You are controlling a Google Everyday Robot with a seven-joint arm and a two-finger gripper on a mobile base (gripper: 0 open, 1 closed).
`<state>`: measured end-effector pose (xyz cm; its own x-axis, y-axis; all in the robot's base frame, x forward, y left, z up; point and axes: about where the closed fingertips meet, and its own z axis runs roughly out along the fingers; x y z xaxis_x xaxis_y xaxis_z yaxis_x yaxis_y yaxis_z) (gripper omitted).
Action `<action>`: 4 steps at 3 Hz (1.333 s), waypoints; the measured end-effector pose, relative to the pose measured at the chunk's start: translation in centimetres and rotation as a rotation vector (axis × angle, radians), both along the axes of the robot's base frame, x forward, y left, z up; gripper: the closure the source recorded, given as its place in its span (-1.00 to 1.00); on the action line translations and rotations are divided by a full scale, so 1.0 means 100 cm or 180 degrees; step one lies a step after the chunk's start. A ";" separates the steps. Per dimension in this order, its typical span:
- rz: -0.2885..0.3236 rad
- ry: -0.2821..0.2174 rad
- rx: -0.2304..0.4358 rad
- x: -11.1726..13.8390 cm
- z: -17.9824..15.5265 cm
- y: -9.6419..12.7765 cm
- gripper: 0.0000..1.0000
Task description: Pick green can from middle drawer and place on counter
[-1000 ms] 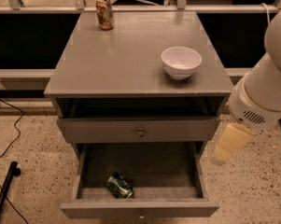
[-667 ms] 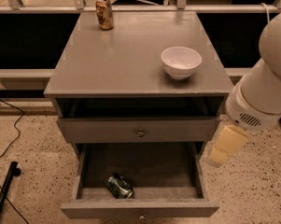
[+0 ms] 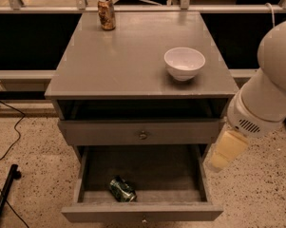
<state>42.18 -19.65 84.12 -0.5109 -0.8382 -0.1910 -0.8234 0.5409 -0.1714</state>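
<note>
Green can point(image 3: 122, 189) in drawer point(image 3: 142, 212), hand point(image 3: 216, 160) beside

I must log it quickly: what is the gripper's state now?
Gripper: cannot be told; it hangs right of the open drawer, apart from the green can lying inside.

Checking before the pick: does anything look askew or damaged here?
The green can lies on its side, seemingly dented, in the open drawer. The gripper hangs beside that drawer's right wall as viewed.

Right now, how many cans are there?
2: dented green metal can lying in the open grey drawer; rust-brown can standing back-left on the grey counter. The gripper hangs beside the drawer.
</note>
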 end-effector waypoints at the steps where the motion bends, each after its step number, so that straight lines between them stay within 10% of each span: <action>1: -0.0327 0.0046 0.0009 -0.004 -0.031 0.002 -1.00; 4: -0.0965 -0.0011 -0.0040 -0.008 -0.075 0.017 -1.00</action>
